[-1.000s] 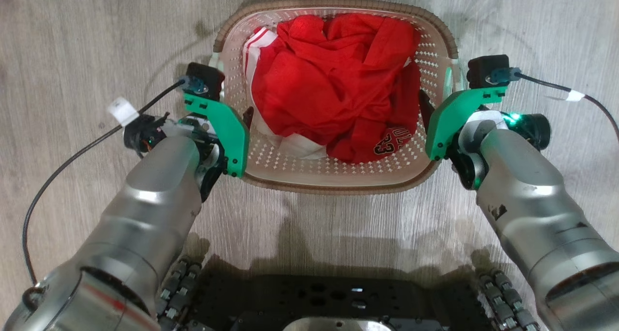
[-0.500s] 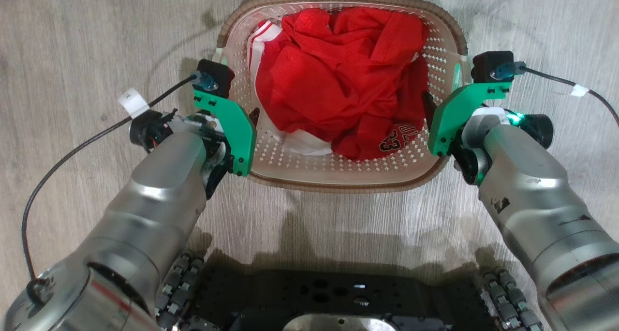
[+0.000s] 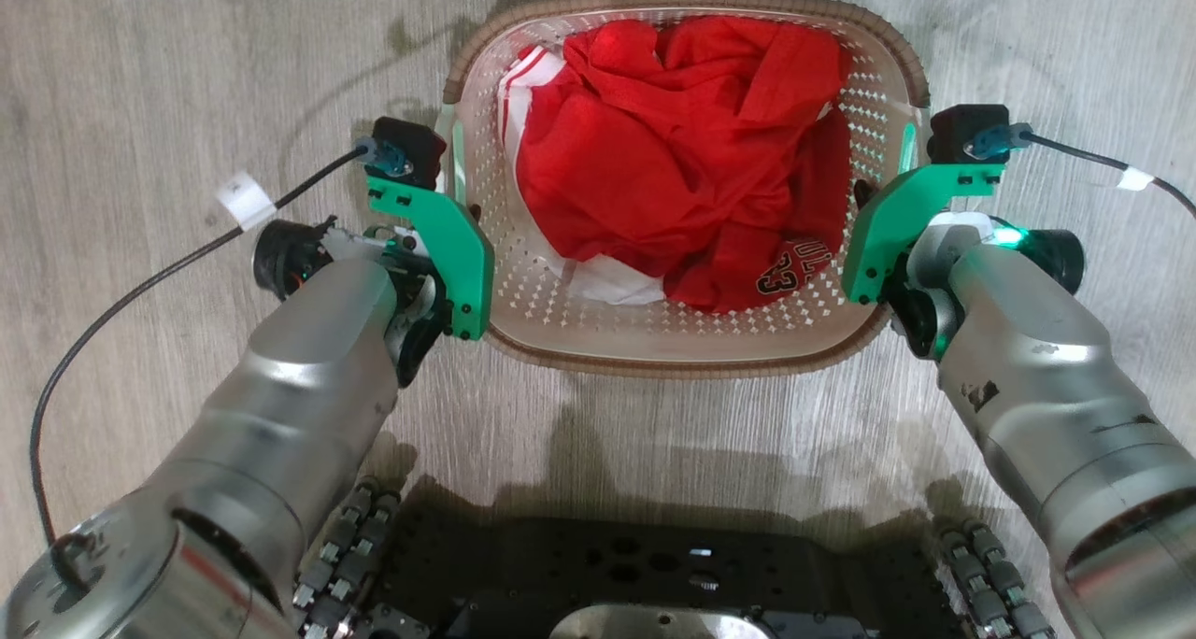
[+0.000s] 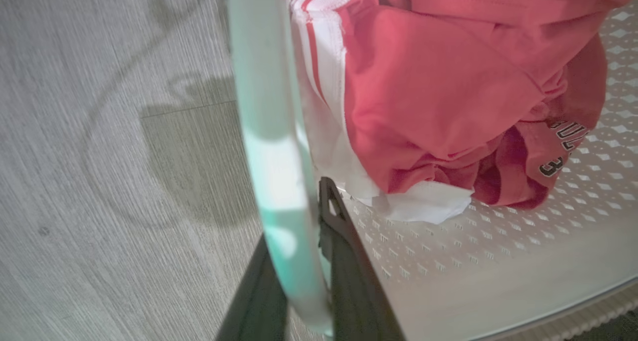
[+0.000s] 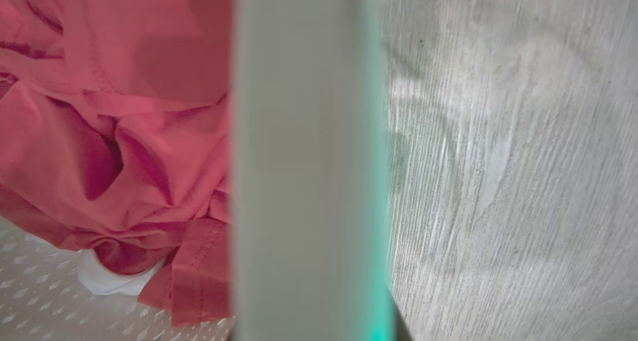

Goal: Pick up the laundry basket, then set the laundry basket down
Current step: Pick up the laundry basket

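Overhead, the head camera shows the laundry basket (image 3: pixel 691 370) centred over pale wood-look floor (image 3: pixel 140 78), just ahead of the robot's dark base (image 3: pixel 654 574). It holds a crumpled red garment (image 3: pixel 691 153). The left gripper (image 3: pixel 467 219) and the right gripper (image 3: pixel 864 195) flank its two short sides. Closer in, the left wrist camera shows two dark fingers (image 4: pixel 349 261) pinching the left handle (image 4: pixel 271 131), one outside and one inside the perforated wall. The right wrist camera shows the right handle (image 5: pixel 304 156) as a broad blurred band hiding the fingers, so that gripper's hold cannot be told.
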